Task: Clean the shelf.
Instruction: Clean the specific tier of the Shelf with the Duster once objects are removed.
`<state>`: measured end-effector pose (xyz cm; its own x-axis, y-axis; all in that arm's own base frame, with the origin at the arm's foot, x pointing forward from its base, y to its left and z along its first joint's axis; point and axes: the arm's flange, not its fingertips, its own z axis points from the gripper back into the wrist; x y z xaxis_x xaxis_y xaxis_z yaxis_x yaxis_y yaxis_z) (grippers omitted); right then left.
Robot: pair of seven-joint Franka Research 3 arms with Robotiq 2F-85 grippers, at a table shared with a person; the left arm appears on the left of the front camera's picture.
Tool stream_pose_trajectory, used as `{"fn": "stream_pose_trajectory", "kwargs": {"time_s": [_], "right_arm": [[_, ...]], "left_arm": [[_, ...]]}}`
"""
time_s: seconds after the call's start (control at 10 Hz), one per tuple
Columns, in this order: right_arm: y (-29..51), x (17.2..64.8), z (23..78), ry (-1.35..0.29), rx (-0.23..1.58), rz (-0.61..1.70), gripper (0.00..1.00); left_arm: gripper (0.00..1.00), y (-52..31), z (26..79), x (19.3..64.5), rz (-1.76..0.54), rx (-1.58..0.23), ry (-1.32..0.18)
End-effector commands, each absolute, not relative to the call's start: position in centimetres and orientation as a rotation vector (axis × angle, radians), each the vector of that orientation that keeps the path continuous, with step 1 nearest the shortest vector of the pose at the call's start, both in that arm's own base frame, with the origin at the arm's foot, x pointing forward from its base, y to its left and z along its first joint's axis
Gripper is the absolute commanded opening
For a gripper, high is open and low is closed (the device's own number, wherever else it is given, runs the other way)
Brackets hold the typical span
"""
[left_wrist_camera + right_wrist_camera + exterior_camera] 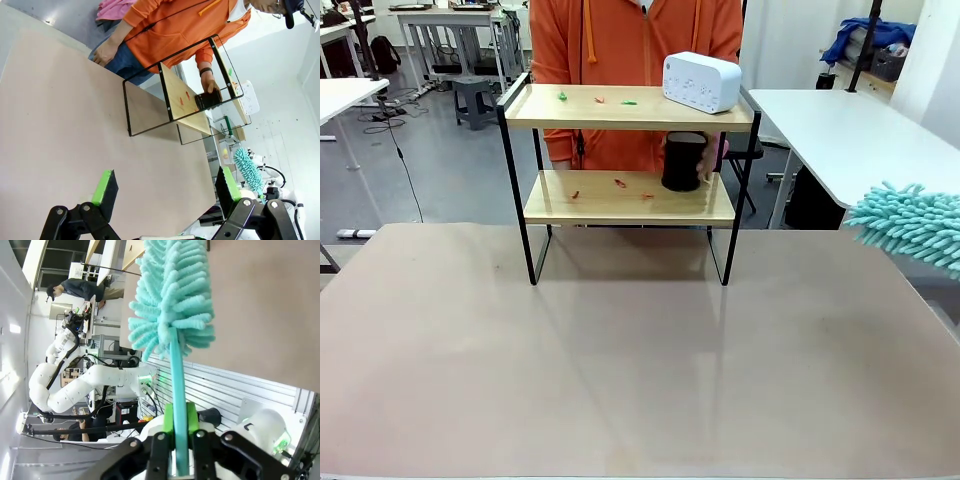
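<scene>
the shelf (620, 120) stands at the far middle of the bench (620, 360), its four black legs on the bench top and its two light wooden boards one above the other. a white box (702, 82) with rows of small holes sits at the right end of the top board. small scraps lie on both boards: green bits (562, 96) and an orange bit (600, 99) on the top one, orange bits (619, 183) on the lower one. a person in an orange hooded top (620, 40) stands just behind the shelf, and one hand (212, 87) holds a black cylinder (684, 162) upright on the right part of the lower board. the person's other hand (105, 51) seems to rest at the far edge of the bench, though the wrist view is too skewed to be sure. the right claw (180, 415) is clenched on the thin teal handle of a fluffy teal duster (172, 295), the green pads pressed against the handle from both sides; the duster's head (912, 226) hangs at the right edge of the scene, well apart from the shelf. the left claw (166, 185) is released, its green-padded fingers (106, 186) spread wide with nothing between them, above the near part of the bench and facing the shelf from a distance.
</scene>
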<state>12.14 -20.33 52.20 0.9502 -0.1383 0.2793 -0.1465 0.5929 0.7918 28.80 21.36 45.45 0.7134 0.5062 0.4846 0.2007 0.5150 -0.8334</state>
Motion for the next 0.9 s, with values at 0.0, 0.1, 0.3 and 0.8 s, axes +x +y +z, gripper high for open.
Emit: {"fn": "stream_pose_trajectory", "kwargs": {"time_s": [0.0,0.1,0.3,0.8], "right_arm": [[-20.1,11.4,52.7,-0.345,0.964,-0.016,0.00],[-20.1,11.4,52.7,-0.345,0.964,-0.016,0.00],[-20.1,11.4,52.7,-0.345,0.964,-0.016,0.00],[-18.2,12.5,53.7,-0.324,0.906,0.083,0.13]], "left_arm": [[1.00,21.2,45.3,28.9,0.193,-1.046,-0.812],[1.00,21.2,45.3,28.9,0.193,-1.046,-0.812],[1.00,21.2,45.3,28.9,0.193,-1.046,-0.812],[1.00,21.2,45.3,28.9,0.193,-1.046,-0.812]]}}
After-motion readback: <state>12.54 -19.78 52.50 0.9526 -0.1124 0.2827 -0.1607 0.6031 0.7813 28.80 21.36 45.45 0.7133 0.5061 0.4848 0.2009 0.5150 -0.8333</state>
